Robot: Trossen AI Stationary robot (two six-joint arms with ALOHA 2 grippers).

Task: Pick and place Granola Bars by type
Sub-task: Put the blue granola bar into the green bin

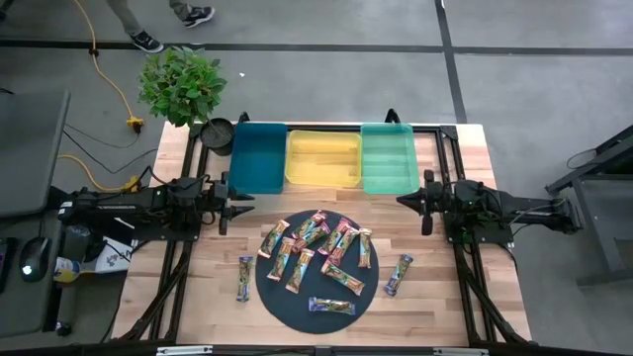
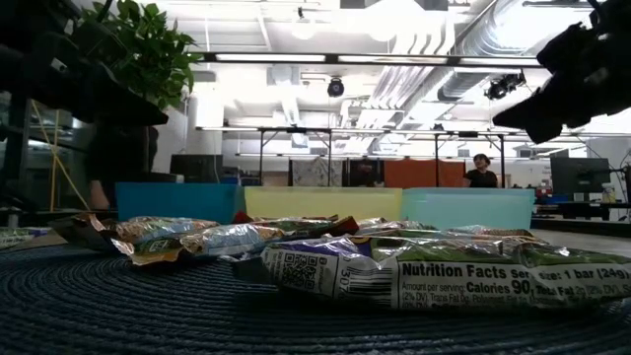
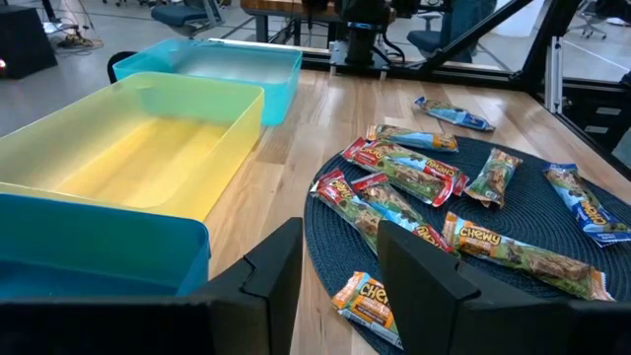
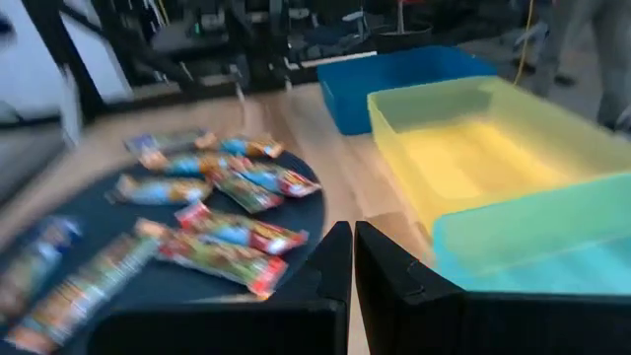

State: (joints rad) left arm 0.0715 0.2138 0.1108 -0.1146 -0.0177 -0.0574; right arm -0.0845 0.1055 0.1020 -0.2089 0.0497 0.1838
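Several shiny granola bars lie flat on a dark round mat near the table's near edge, in blue-purple, orange-green and pink-red wrappers. One blue bar rests on the wood left of the mat, and another right of it. My left gripper hovers open over the table left of the mat's far side; its wrist view shows the gap and the bars ahead. My right gripper hovers shut right of the mat's far side.
Three trays stand side by side along the far edge: blue, yellow and green. A potted plant and a black round object stand at the far left corner. Bare wood lies between trays and mat.
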